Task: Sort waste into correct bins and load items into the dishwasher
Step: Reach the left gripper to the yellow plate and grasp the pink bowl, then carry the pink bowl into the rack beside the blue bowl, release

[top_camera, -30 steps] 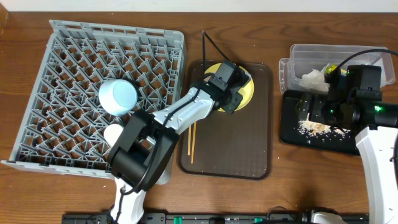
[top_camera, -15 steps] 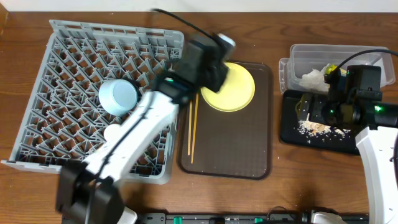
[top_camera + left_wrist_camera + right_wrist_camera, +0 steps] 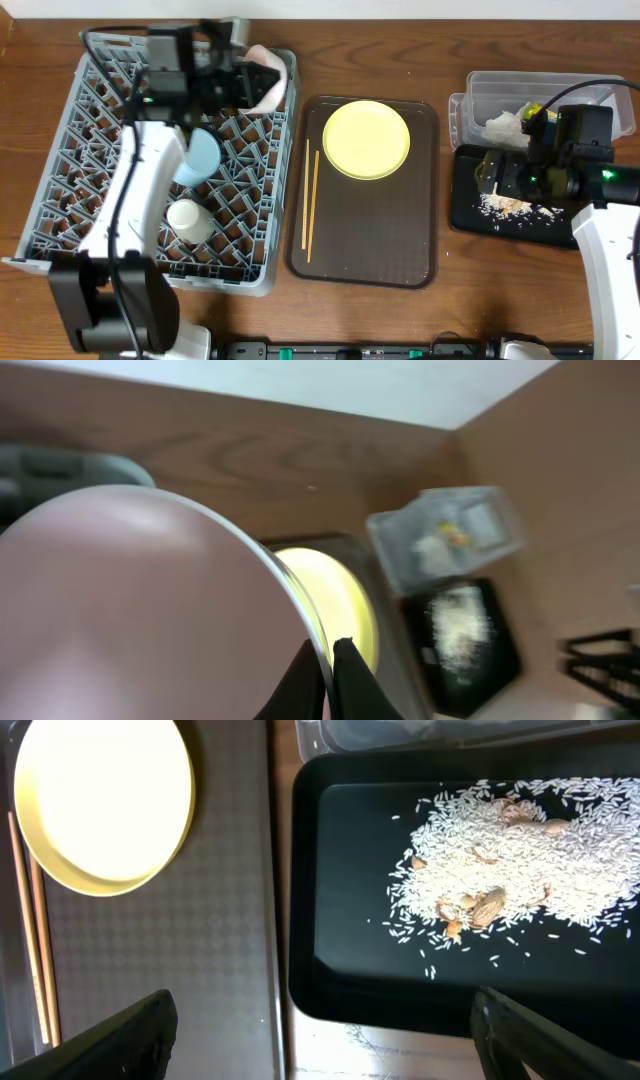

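My left gripper [image 3: 247, 86] is shut on the rim of the white bowl [image 3: 266, 82] and holds it tilted over the far right part of the grey dish rack [image 3: 60, 180]. In the left wrist view the bowl [image 3: 140, 610] fills the left side, its rim pinched between my fingers [image 3: 345, 675]. The light blue bowl [image 3: 200, 160] lies in the rack, partly under my arm. The yellow plate [image 3: 366, 138] and chopsticks [image 3: 311, 200] lie on the brown tray. My right gripper [image 3: 322, 1010] is open and empty over the black tray [image 3: 350, 970] of food scraps [image 3: 510, 850].
The clear tub [image 3: 500, 90] at the far right holds crumpled white paper [image 3: 505, 125] and a yellow-green wrapper [image 3: 533, 110]. A small white cup-like thing [image 3: 190, 220] sits in the rack. The brown serving tray [image 3: 400, 240] lies between rack and bins.
My left arm has swung left from the yellow plate to above the rack's far edge, carrying the white bowl. The plate is now uncovered. The right arm has not moved.
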Robot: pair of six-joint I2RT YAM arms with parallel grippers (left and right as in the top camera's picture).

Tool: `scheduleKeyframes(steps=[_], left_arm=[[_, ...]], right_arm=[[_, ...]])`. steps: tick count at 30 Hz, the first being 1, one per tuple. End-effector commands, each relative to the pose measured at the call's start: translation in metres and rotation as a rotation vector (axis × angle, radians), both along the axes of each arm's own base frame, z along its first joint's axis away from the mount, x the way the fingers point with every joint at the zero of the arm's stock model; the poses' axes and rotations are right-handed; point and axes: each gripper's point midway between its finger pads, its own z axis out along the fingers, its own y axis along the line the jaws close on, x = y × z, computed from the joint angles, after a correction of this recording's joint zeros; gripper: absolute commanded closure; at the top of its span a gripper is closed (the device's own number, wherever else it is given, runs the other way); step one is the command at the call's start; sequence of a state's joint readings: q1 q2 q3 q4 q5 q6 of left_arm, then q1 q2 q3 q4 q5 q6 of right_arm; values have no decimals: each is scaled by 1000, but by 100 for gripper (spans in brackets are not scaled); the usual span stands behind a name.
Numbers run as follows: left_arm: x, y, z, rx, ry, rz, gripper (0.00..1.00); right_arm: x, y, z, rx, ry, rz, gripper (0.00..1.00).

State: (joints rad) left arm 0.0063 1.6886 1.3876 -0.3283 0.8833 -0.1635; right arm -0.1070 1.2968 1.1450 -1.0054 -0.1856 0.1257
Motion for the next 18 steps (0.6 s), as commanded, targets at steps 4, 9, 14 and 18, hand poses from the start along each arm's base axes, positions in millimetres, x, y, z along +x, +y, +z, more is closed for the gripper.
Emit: scheduleKeyframes(steps=[4,9,14,18], left_arm=[[-7,10,-6,-296,136,-143,94],[5,34,-29,-345,196,-97,94],[13,56,-49,-363,231,-46,94],[16,68,-65,-396,286,-15,94]], right_arm=[[2,-3,7,-1,-19,-16,9],[2,-3,7,-1,-18,-15,9],[1,-3,6,0,-13,-16,9],[0,-3,6,0,-9,-16,9]])
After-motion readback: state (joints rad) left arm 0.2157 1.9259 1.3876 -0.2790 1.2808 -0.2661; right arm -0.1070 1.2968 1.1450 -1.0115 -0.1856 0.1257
